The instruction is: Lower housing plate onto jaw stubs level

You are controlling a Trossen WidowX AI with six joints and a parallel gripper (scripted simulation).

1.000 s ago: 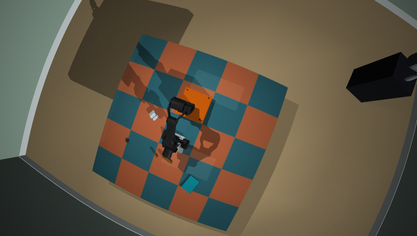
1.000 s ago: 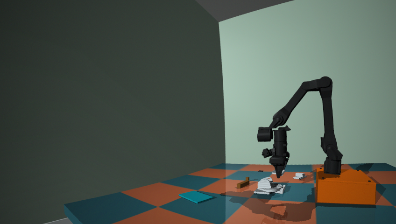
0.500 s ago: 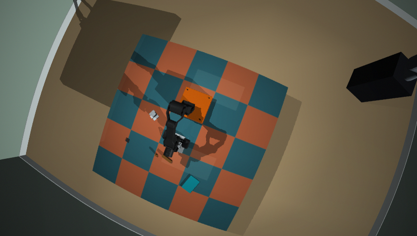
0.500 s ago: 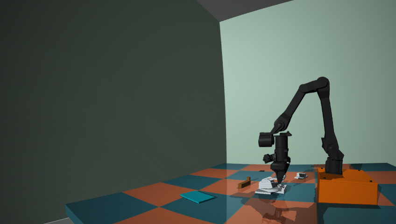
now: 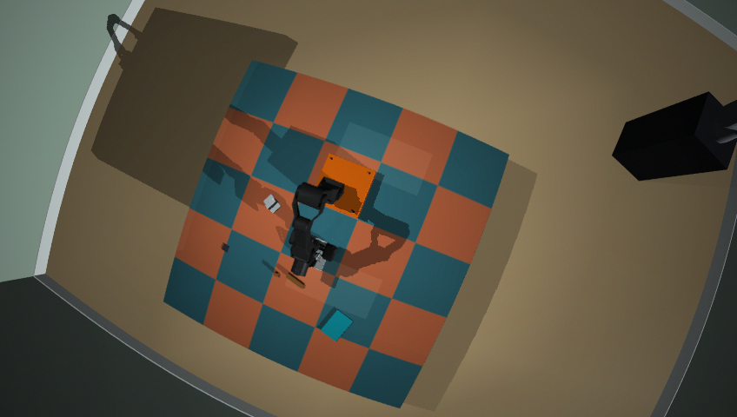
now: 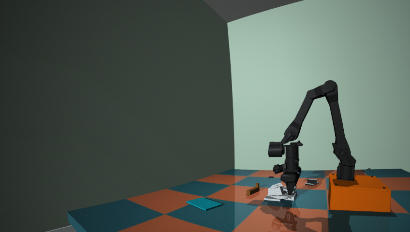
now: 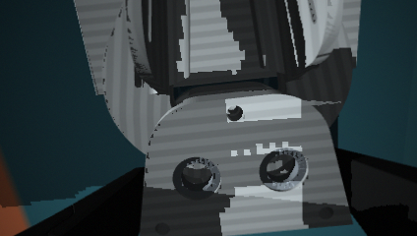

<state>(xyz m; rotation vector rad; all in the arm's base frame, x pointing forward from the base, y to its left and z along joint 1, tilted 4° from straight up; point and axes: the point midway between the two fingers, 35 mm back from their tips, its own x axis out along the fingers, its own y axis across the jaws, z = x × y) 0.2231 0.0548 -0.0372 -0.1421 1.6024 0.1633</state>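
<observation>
Black arm on orange box, end effector low at what seems a white assembly, teal slab

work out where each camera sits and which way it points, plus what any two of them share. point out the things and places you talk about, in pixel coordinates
Top: high overhead, looking down at the checkered table [image 5: 439, 320]; the black arm [image 5: 302, 234] [image 6: 340, 123] and its orange base box [image 5: 348, 170] [image 6: 359, 195] show.
Exterior: low beside the table, looking across it; whole arm in profile, gripper [image 6: 290, 194] pointing down.
Wrist: near the gripper, looking along its fingers at the gray housing plate [image 7: 236, 138] between them.
Top and exterior share the teal slab [image 5: 336, 325] [image 6: 204, 203] and the brown piece [image 5: 295, 280] [image 6: 253, 190].
</observation>
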